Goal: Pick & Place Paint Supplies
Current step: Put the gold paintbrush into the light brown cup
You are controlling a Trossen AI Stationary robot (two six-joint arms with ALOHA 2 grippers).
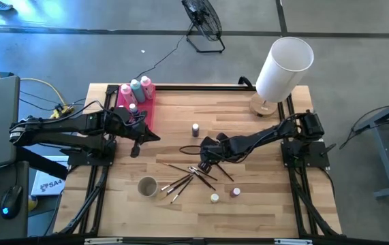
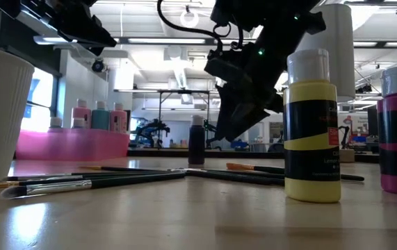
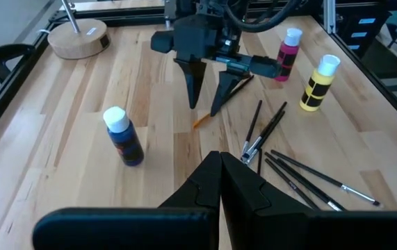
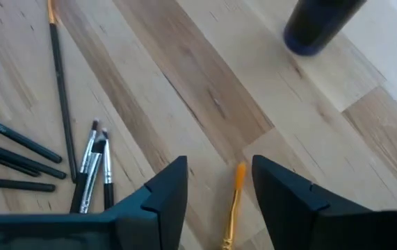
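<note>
Several bottles (image 1: 136, 88) are placed in the tray (image 1: 150, 112); brushes (image 1: 191, 173) and pots remain. The right gripper (image 1: 204, 162) is open, empty.

Black jointed arms, tapered fingers (image 3: 192, 83), trailing cables.

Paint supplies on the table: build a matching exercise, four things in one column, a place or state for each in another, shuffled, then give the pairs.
Things
1. Teal squeeze bottle
2. Orange-bristled brush
3. Yellow paint pot
4. Left pincer

Places or states
A. Lying on the wood between the right pincer's open fingers
B. Shut, holding nothing
C. Standing in the pink tray
D. Upright beside a magenta pot

Pairs: 1-C, 2-A, 3-D, 4-B
</note>
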